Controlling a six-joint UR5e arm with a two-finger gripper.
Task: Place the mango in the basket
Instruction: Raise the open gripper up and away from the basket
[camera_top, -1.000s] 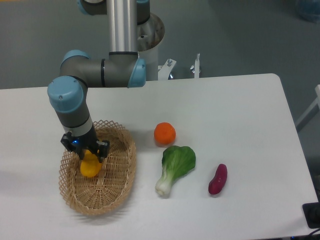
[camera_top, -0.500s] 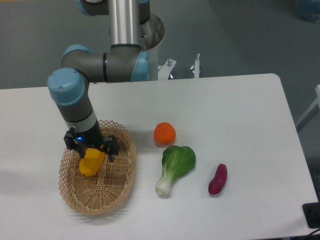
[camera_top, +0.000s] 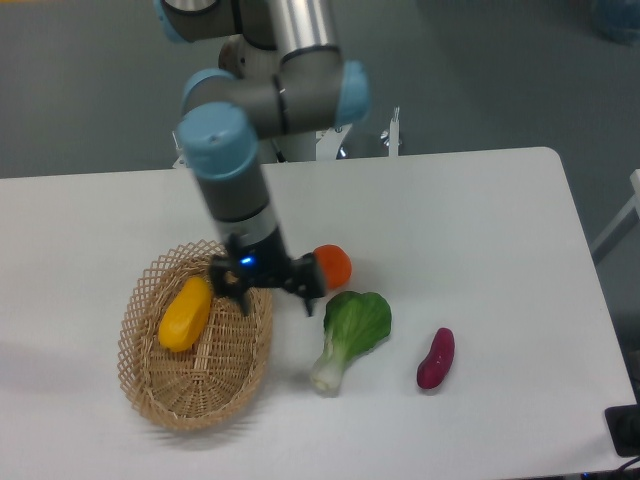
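Your mango (camera_top: 186, 314) lies on its side inside the basket (camera_top: 160, 402), toward the upper left of the weave, with nothing gripping it, so the placing itself looks done. The end effector (camera_top: 270, 296) hangs over the basket's right rim, its two fingers spread wide and empty, one dark tip near the rim and the other out over the table (camera_top: 480, 230) just beside the orange fruit (camera_top: 333, 264). That wide spread fits a release. The arm leans toward the greens (camera_top: 350, 335), so watch the outer finger, which sits close to the orange. The purple sweet potato (camera_top: 436, 357) lies well apart to the right, out of play
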